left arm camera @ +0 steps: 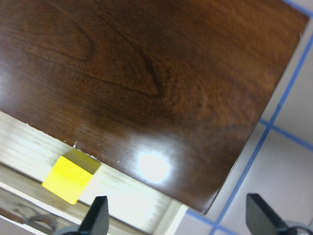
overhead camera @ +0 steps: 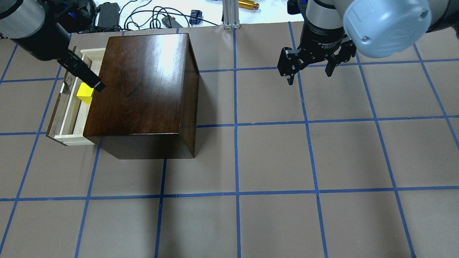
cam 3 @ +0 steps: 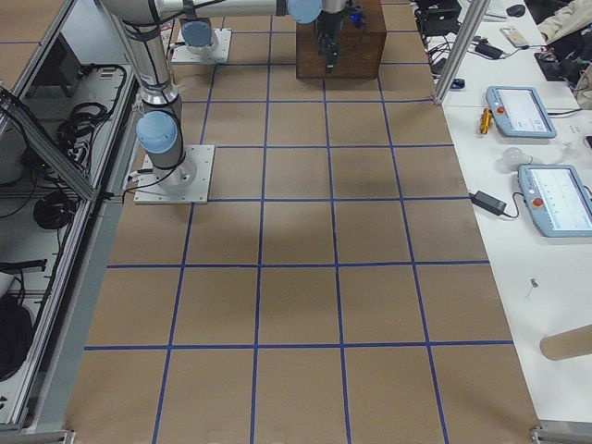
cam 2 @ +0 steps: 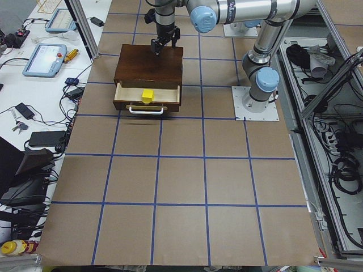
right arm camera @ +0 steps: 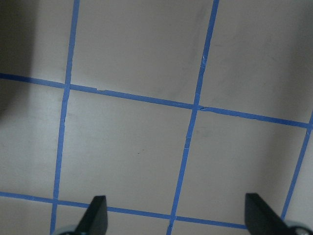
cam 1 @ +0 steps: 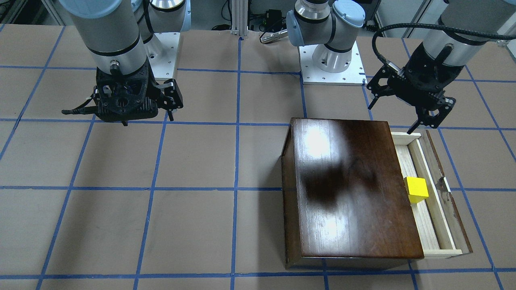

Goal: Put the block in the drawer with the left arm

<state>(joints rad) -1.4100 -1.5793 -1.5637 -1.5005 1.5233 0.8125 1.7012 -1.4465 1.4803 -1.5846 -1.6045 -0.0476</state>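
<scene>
The yellow block [cam 1: 416,189] lies in the open drawer [cam 1: 443,253] of the dark-brown wooden box [cam 1: 346,189], against the box's front edge. It also shows in the overhead view [overhead camera: 85,93] and the left wrist view [left arm camera: 71,178]. My left gripper [cam 1: 391,120] is open and empty. It hangs above the drawer's end nearest the robot, apart from the block; its fingertips [left arm camera: 98,218] frame the box top. My right gripper [overhead camera: 309,73] is open and empty above bare table, far from the box.
The table is brown paper with a blue tape grid [overhead camera: 235,125]. The two arm bases [cam 1: 330,60] stand at the robot's edge. Cables and small devices [overhead camera: 143,16] lie beyond the box. Tablets [cam 2: 45,59] sit on a side bench.
</scene>
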